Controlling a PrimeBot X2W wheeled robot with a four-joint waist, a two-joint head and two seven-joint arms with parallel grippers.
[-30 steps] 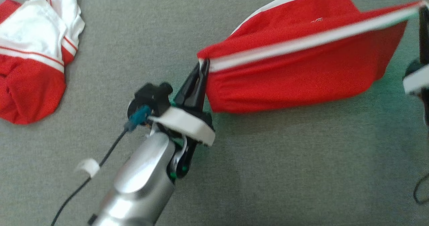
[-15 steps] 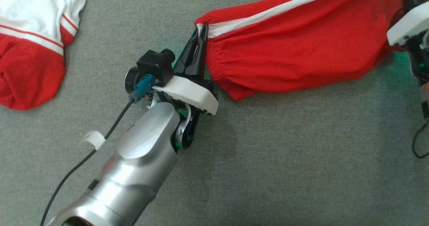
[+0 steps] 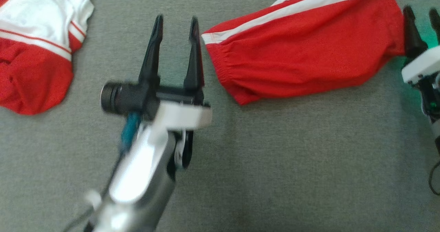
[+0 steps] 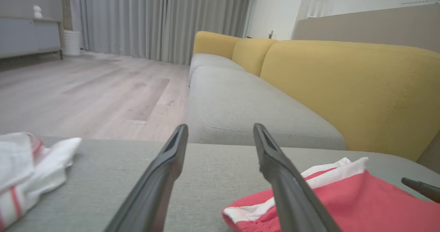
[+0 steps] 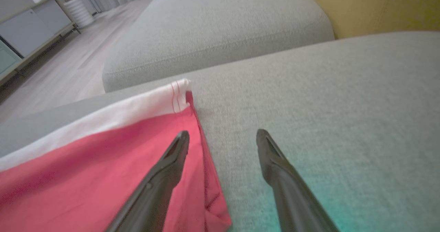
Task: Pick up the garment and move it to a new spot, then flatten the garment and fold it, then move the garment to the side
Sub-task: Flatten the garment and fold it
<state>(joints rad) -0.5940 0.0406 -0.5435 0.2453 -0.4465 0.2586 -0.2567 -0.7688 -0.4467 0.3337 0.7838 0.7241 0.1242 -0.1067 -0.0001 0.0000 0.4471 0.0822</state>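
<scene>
You have a wide grey woven upholstered seat (image 3: 275,163) under everything, and in the left wrist view it runs on to a long grey sofa cushion (image 4: 240,105) with mustard-yellow padded backrests (image 4: 343,87) behind it.

The task's thing, the red knit garment with a white side stripe (image 3: 302,50), lies on that grey seat at the upper right of your head view. It is stretched out lengthwise between your two grippers. Its gathered elastic end points towards the left one, its straight hem end towards the right one, and the white stripe runs along its far edge. It rests on the fabric and neither gripper holds it.

A second, crumpled red-and-white garment (image 3: 34,53) sits well apart at the upper left of the head view, partly cut off by the frame.

Your left gripper (image 3: 176,19) stands with its two long dark fingers spread wide and nothing between them. Its inner finger is just beside the garment's elastic corner, but you cannot tell whether it touches. The silver forearm behind it is blurred.

Your right gripper (image 3: 421,10) sits at the right edge, its fingers likewise parted. In the right wrist view one finger (image 5: 165,170) lies over the red cloth near the hem, and the other lies over bare grey fabric.
</scene>
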